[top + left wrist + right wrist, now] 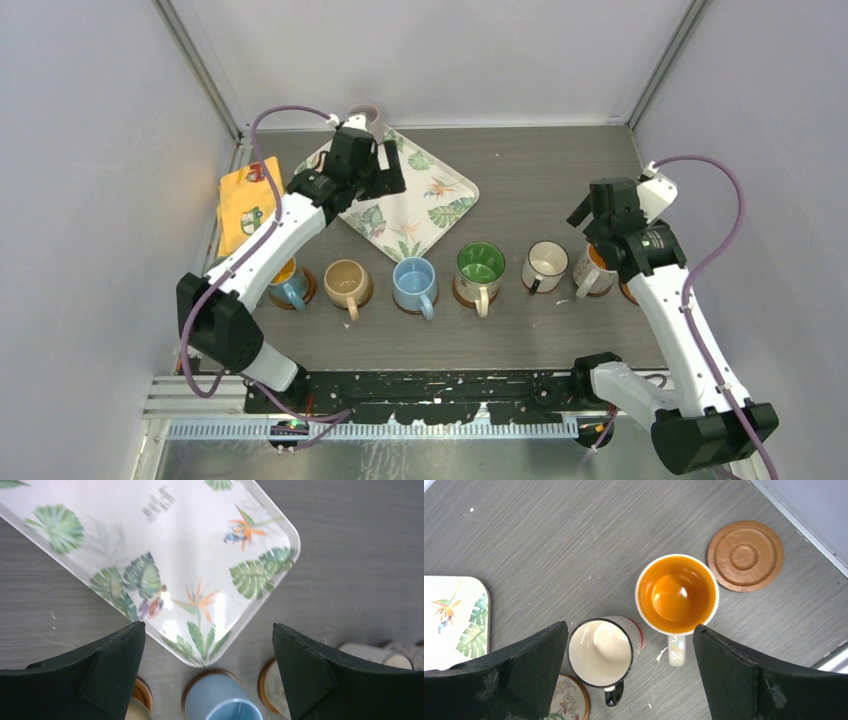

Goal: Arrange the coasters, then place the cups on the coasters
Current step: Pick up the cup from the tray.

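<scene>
**Left gripper**: jaws wide apart, nothing between them. It hangs over the near corner of the tray. Just past that corner stands the blue cup on a brown coaster. The tan cup is at its left.

**Right gripper**: jaws wide apart, empty. Below it are the cream cup and the orange cup, side by side and close but not touching. Both look to stand on the table itself. The bare coaster lies just beside the orange cup, apart from it, with nothing on it.

**Top view:** six cups stand in a row across the near half of the table. From the left:
- end cup, partly hidden under the left arm, with a brown rim showing beneath it
- tan cup, on a brown disc
- blue cup, on a brown disc
- green cup, on a brown disc
- cream cup
- orange cup

The yellow cloth lies at the far left, beside the tray.
</scene>
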Controlling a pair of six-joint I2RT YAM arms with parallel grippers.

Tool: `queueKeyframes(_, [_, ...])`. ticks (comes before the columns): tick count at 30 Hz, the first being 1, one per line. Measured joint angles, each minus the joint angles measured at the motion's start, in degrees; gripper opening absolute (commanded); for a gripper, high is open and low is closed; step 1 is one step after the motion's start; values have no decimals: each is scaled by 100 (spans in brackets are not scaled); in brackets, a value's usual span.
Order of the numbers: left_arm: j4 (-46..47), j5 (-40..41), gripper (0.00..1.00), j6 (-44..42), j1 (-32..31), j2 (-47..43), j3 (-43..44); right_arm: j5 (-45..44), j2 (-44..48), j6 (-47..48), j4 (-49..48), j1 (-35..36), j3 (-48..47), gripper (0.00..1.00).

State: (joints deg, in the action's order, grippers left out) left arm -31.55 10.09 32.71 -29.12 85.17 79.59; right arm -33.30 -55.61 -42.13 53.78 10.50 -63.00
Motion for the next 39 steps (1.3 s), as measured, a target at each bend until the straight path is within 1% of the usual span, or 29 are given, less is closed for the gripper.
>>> queueKeyframes(6, [0, 378, 100, -168, 529, 970, 988, 249, -446, 317, -361, 254, -149, 100])
queueKeyframes(11, [11, 562, 99, -352, 933, 2033, 1803, 444, -638, 577, -597, 433, -313, 100])
queueKeyframes(15, [-83, 658, 88, -479, 1106, 2938, 2621, 562, -656, 673, -717, 549, -387, 100])
queueKeyframes(18, [-216, 743, 79, -546, 1180, 3773, 3620, 632, -651, 758, -765, 619, -398, 100])
queueKeyframes(23, [-444, 992, 71, -649, 1189, 4972, 5219, 717, -603, 883, -793, 632, -398, 100])
queueKeyframes(25, [-501, 1097, 69, -673, 1189, 5366, 5700, 774, -562, 916, -793, 632, -398, 100])
queueKeyframes(28, [-538, 1222, 65, -706, 1189, 5661, 5895, 870, -511, 938, -796, 632, -398, 100])
queueKeyframes(33, [-501, 1386, 60, -767, 1189, 5921, 5906, 997, -450, 988, -798, 643, -396, 100])
queueKeyframes(39, [-114, 1390, 55, -791, 1200, 6153, 5906, 1123, -420, 1043, -804, 643, -393, 100])
